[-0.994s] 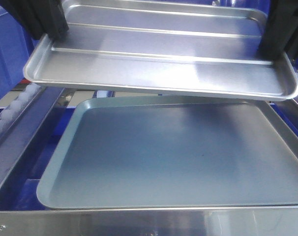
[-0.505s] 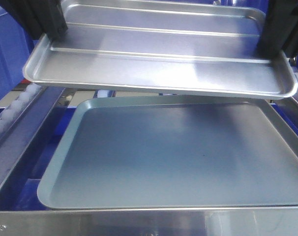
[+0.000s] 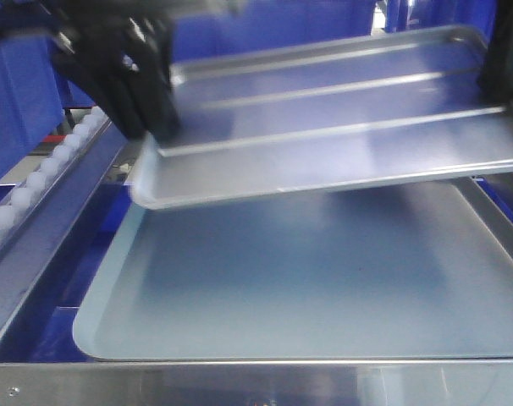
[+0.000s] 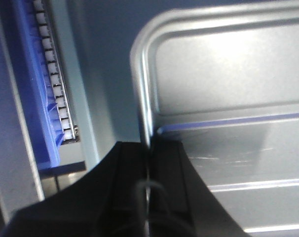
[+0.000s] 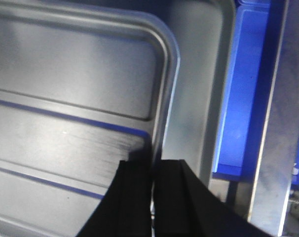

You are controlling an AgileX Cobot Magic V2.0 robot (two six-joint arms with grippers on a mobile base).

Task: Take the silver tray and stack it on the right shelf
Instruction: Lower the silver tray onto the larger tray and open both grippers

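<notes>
Shows the silver tray (image 3: 341, 127) airborne over the right shelf (image 3: 239, 381), left end lower, clear of the matte grey-green tray (image 3: 307, 279) lying behind the shelf's front edge. Shows left gripper (image 4: 147, 148) and right gripper (image 5: 153, 165) each pinching one short rim of it between narrow black jaws. Probably risks slipping from such thin edge grips, or catching the low left corner on the left-edge rail by the white rollers (image 3: 36, 182), given the tilt.

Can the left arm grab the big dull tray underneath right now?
Probably not. The left gripper is shut on the rim of the silver tray, so it is busy. That tray also hangs over the far part of the dull tray. It would need to let go first.
</notes>
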